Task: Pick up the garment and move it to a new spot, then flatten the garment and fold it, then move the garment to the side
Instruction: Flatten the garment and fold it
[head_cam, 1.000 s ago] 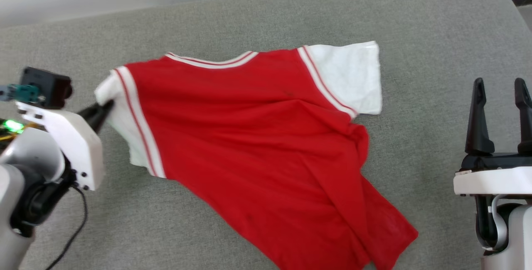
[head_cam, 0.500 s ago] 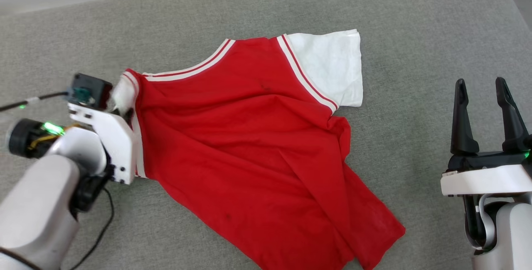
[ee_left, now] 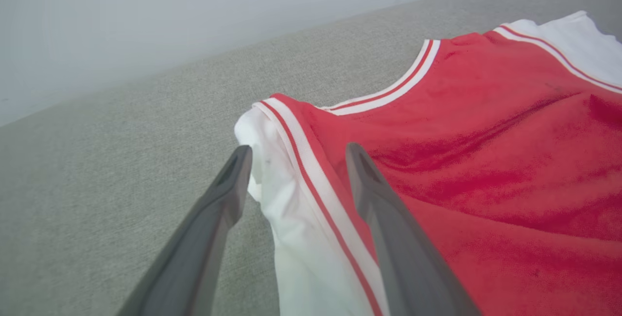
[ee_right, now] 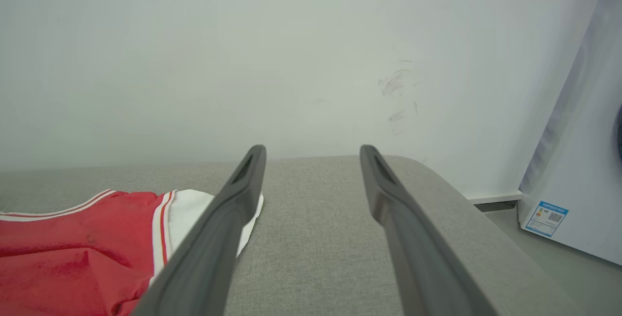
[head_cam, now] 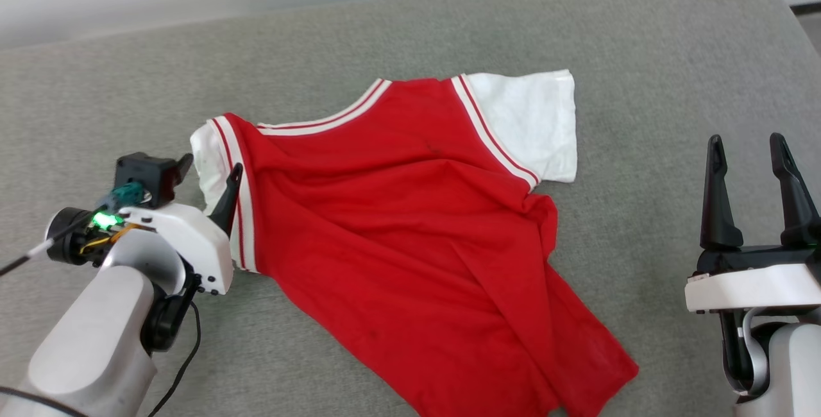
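Red cloth with white sleeves, the garment lies rumpled across the middle of the grey upholstered surface, its hem trailing toward the near right. At the garment's left end, the left gripper has its fingers spread wide. The white sleeve lies between them, unpinched. Well apart at the near right, the right gripper hovers over the bare grey fabric, fingers equally wide, holding nothing.
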Available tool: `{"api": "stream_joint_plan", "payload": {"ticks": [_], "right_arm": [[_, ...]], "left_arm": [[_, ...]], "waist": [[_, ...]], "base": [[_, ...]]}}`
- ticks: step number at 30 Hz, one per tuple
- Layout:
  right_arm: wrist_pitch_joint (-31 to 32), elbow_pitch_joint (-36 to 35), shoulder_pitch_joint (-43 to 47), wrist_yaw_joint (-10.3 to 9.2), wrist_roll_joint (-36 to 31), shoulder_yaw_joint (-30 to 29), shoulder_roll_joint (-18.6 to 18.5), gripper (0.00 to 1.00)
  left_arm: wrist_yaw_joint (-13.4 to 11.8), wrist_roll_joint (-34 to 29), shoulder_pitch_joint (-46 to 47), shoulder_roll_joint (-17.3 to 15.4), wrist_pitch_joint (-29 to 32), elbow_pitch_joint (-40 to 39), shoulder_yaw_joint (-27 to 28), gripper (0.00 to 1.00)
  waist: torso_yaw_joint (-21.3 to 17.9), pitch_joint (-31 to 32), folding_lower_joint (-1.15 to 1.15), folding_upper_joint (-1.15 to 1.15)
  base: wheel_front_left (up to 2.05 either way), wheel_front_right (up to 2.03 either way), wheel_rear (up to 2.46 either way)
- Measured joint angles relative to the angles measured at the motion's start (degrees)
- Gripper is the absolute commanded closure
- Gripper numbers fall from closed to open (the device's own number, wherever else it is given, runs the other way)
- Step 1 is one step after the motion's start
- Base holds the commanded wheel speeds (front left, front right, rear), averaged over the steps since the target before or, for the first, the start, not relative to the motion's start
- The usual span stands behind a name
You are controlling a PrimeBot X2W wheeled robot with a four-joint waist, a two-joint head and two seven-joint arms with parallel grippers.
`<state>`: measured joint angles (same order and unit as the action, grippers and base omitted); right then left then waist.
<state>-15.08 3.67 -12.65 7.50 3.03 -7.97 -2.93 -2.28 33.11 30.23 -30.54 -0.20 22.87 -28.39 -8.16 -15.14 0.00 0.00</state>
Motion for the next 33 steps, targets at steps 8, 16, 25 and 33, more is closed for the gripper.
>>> {"api": "stream_joint_plan", "payload": {"ticks": [8, 16, 25, 33], "right_arm": [[1.16, -0.51, 1.35, 0.00, -1.11, -0.41, 0.00, 0.00], [3.47, -1.96, 3.01, 0.00, -1.52, 0.05, 0.00, 0.00], [13.16, -4.59, 3.38, 0.00, -4.49, 2.67, -1.01, 0.00], [40.63, -2.76, -5.83, 0.00, -0.69, 5.88, -10.46, 0.00]], "left_arm": [[-5.53, -0.81, -5.72, -2.53, -10.02, -8.64, 4.67, 0.00], [-9.62, -4.16, -15.47, -2.92, -14.69, -20.81, 9.22, 0.00], [-8.49, -11.93, -25.10, 5.02, -14.85, -30.10, 16.19, 0.00], [-3.43, -15.52, -24.02, 9.58, -14.85, -30.56, 19.51, 0.00]], "waist": [[3.55, 3.93, 0.00, 0.00], [6.74, 5.92, 0.00, 0.00], [9.33, 3.89, 0.00, 0.00], [12.26, -0.49, 0.00, 0.00]], "base": [[0.00, 0.00, 0.00], [0.00, 0.00, 0.00], [0.00, 0.00, 0.00], [0.00, 0.00, 0.00]]}}
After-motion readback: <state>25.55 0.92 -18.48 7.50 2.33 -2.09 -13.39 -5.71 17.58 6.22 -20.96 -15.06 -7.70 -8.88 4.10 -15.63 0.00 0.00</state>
